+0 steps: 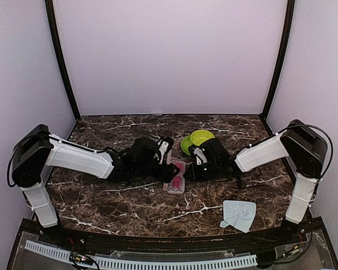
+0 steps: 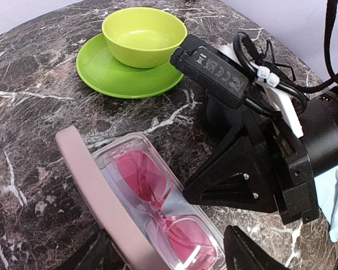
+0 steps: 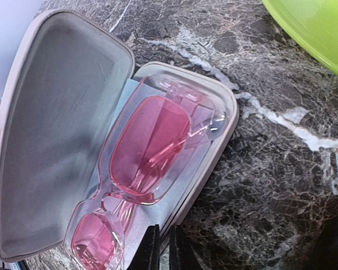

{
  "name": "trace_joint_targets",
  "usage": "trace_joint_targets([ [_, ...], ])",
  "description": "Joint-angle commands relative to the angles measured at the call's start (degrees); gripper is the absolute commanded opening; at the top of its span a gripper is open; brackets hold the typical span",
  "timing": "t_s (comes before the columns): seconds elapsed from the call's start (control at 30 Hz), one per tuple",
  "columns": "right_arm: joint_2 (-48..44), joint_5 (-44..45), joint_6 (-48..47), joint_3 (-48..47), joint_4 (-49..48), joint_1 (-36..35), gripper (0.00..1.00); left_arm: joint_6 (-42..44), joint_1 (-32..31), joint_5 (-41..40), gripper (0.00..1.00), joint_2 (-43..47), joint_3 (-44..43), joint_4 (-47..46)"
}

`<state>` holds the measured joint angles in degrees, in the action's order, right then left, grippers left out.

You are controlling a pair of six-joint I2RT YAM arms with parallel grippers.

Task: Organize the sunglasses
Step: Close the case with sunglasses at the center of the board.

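Sunglasses [image 3: 149, 140] lie in the open pink case [image 3: 56, 124] at the middle of the bench [image 1: 129, 197]. Left tool [image 2: 174, 256] straddles the case, fingers wide; right tool [image 3: 164, 247], pinched narrow, sits at its rim. Green plate [image 2: 101, 73] stands near, toward the far edge.

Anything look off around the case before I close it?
Nothing stands out. The pink sunglasses lie flat inside the open pink case, nothing cracked or spilled; a pale cloth lies loose near the front edge.

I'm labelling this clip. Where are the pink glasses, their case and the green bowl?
pink glasses [image 3: 149, 146]: right wrist view, on the larger lens.
case [image 3: 62, 129]: right wrist view, on the open lid's grey lining.
green bowl [image 2: 141, 56]: left wrist view, on its outer wall.
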<state>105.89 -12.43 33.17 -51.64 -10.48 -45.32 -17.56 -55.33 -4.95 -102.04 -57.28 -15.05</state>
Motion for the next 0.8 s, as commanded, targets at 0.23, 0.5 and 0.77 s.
trace_joint_targets([
  [0.23,2.0,-1.4,0.9,0.6,-3.5,-0.7,0.07,0.2,-0.4,3.0,0.68,-2.2,-0.7,-2.1],
  [0.5,2.5,-1.7,1.2,0.8,-4.2,-0.9,0.07,-0.2,-0.6,6.2,0.69,-4.4,-0.9,-4.1],
  [0.77,2.9,-1.9,1.5,1.1,-4.6,-1.0,0.06,-0.9,-0.7,8.9,0.72,-5.9,-0.7,-6.1],
])
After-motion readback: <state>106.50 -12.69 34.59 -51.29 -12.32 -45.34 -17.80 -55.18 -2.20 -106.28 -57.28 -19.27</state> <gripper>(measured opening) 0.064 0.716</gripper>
